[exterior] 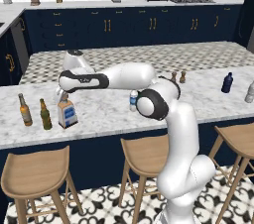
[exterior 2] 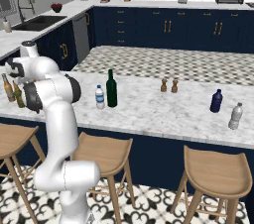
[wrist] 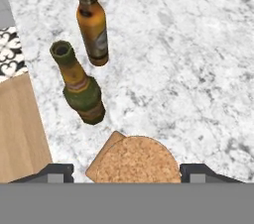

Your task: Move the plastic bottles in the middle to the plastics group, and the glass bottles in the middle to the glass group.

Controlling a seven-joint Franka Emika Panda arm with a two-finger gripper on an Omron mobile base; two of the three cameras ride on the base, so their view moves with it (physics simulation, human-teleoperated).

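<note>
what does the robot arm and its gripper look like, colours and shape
The arm is glossy white, built of rounded tubular segments with dark, near-black joint rings and a dark band along the forearm. The gripper has two small dark grey fingertips. No cables are visible.

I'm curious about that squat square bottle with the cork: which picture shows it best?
The left base view: the square bottle stands whole, blue label visible, beside the beer bottles. The hand view shows just its cork top; in the right base view I cannot make it out.
</note>
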